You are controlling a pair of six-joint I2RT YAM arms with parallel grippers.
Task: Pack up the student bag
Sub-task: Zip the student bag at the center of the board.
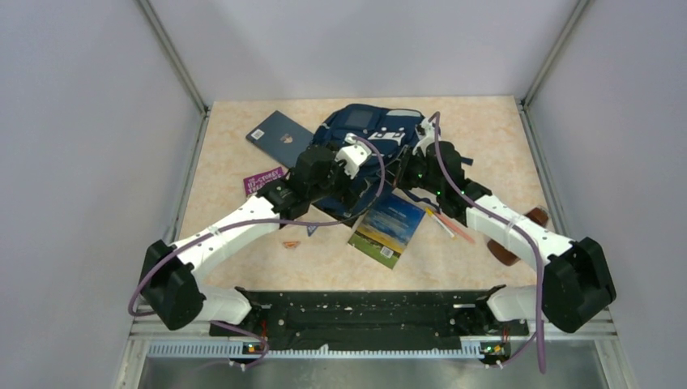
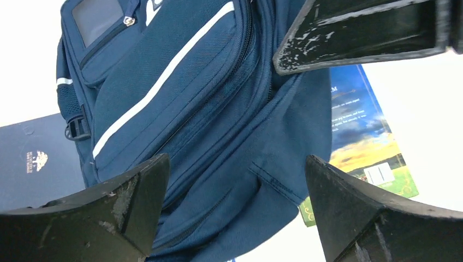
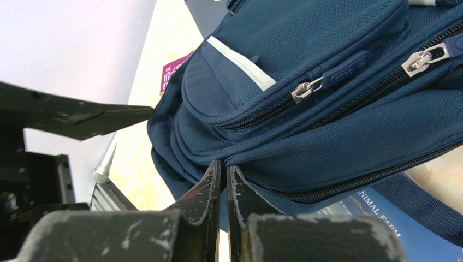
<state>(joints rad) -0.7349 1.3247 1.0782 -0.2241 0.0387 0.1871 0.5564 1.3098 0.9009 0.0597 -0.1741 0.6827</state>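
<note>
The student bag (image 1: 369,130), a navy backpack with pale stripes and zipped front pockets, lies at the back middle of the table. In the left wrist view the student bag (image 2: 207,109) fills the frame, and my left gripper (image 2: 235,185) stands wide open just above its lower fabric with nothing between the fingers. My left gripper (image 1: 347,185) hovers over the bag's near side. My right gripper (image 3: 224,169) is shut, its tips pinched on the lower edge of the student bag (image 3: 327,125). My right gripper (image 1: 407,174) sits at the bag's right near corner.
A dark blue book (image 1: 279,136) lies left of the bag and a purple book (image 1: 263,180) nearer me. A landscape-cover book (image 1: 387,229) lies partly under the bag's near edge. Pens (image 1: 450,225) and brown items (image 1: 536,217) lie right; a small orange piece (image 1: 292,244) lies in front.
</note>
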